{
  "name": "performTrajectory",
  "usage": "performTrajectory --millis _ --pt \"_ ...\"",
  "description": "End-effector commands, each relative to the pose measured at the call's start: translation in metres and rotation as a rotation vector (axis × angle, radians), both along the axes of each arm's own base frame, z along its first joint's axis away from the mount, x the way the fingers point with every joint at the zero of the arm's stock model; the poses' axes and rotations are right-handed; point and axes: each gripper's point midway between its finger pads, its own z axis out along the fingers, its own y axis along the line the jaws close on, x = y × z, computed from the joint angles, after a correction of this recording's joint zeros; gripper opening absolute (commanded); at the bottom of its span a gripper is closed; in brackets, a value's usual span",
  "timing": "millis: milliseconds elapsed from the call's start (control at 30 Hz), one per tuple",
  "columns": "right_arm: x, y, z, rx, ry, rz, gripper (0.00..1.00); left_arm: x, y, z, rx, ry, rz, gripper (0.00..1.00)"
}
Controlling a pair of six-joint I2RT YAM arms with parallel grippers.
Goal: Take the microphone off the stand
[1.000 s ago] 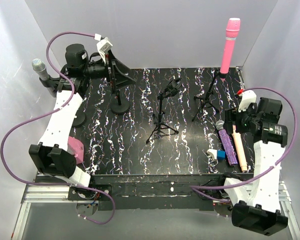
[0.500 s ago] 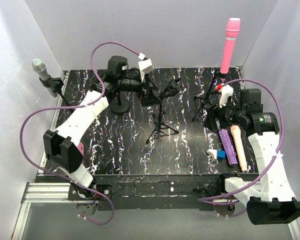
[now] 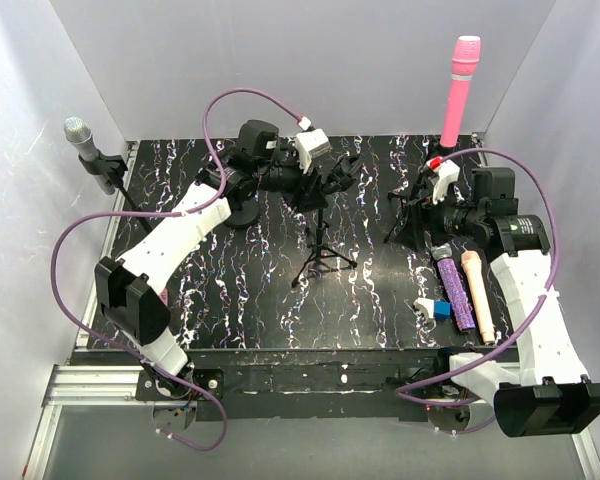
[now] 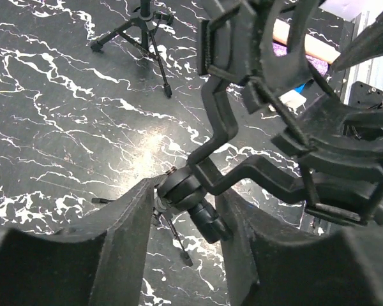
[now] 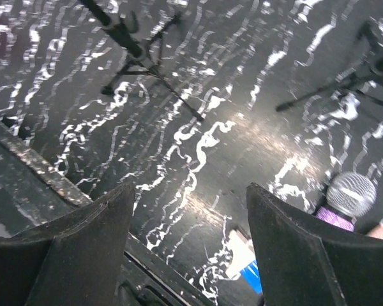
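Microphone (image 3: 460, 95), pink, points straight up; left pincer (image 4: 188, 199) flanks stand joint (image 4: 180, 187), grip unclear; right pincer (image 5: 190, 191) gapes.

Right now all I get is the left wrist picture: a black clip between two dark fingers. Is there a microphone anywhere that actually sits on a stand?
Observer: Yes. From above, a pink microphone stands upright on a tripod stand at the back right, well away from the left gripper.
Operator: Is that the only one?
Observer: No. A grey microphone is clipped to a second stand at the far left of the scene.
Operator: And what is the other arm doing?
Observer: The right gripper is open and holds nothing. It is well above the table, beside the pink microphone's stand.
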Motion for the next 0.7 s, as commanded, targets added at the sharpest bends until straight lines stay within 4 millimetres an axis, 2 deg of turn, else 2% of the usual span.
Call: performTrajectory --millis 0,100,200,300,467,667 --pt "-0.005 0.037 0.011 0.138 -0.009 0.172 0.77 -0.003 0.002 0.022 -0.021 -0.050 -0.012 0.39" --pt "-0.011 0.057 0.002 0.172 0.057 0.258 0.78 -0.021 0.000 0.033 -0.075 -0.072 -0.132 0.31" --pt "-0.017 0.081 -0.003 0.206 0.110 0.350 0.77 -0.033 0.001 0.042 -0.115 -0.097 -0.236 0.18" --pt "-0.021 0.096 -0.005 0.250 0.160 0.448 0.74 -0.036 0.009 0.050 -0.157 -0.107 -0.323 0.11" --pt "-0.018 0.107 -0.014 0.285 0.126 0.643 0.71 -0.040 0.021 0.049 -0.179 -0.076 -0.402 0.08" --pt "0.005 0.128 -0.026 0.407 0.240 0.650 0.68 -0.049 0.027 0.042 -0.172 -0.096 -0.419 0.07"
